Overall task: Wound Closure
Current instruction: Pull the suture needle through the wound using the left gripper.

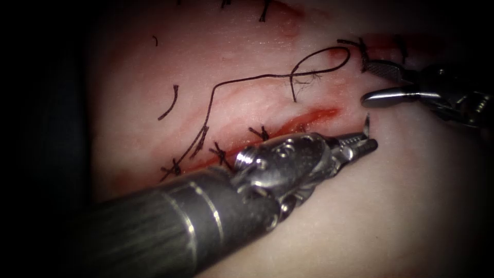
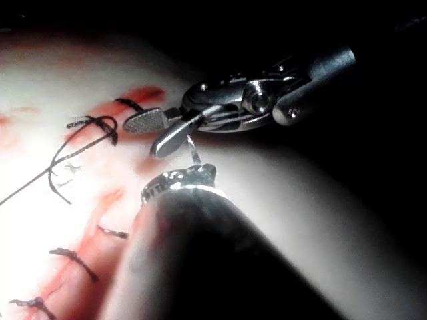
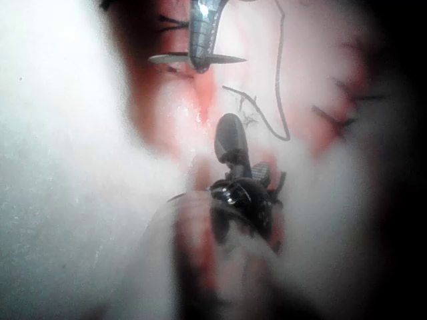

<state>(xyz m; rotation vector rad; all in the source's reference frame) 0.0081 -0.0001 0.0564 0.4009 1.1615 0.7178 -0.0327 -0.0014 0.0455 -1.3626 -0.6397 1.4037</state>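
Most of the needle (image 1: 367, 123) is hidden: just a short bright sliver pokes up from the left hand (image 1: 366, 140), clamped on it beside the right end of the cut (image 1: 288, 126), and whether it enters the tissue (image 1: 411, 206) I cannot tell. That arm reaches in low, its shaft covering the near stitches. The right hand (image 1: 371, 82) hovers just beyond, jaws parted (holding nothing). Thread (image 1: 247, 80) loops loosely across the tissue beyond the cut.

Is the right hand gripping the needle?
No. The right hand is open and empty, while the left hand holds the needle.
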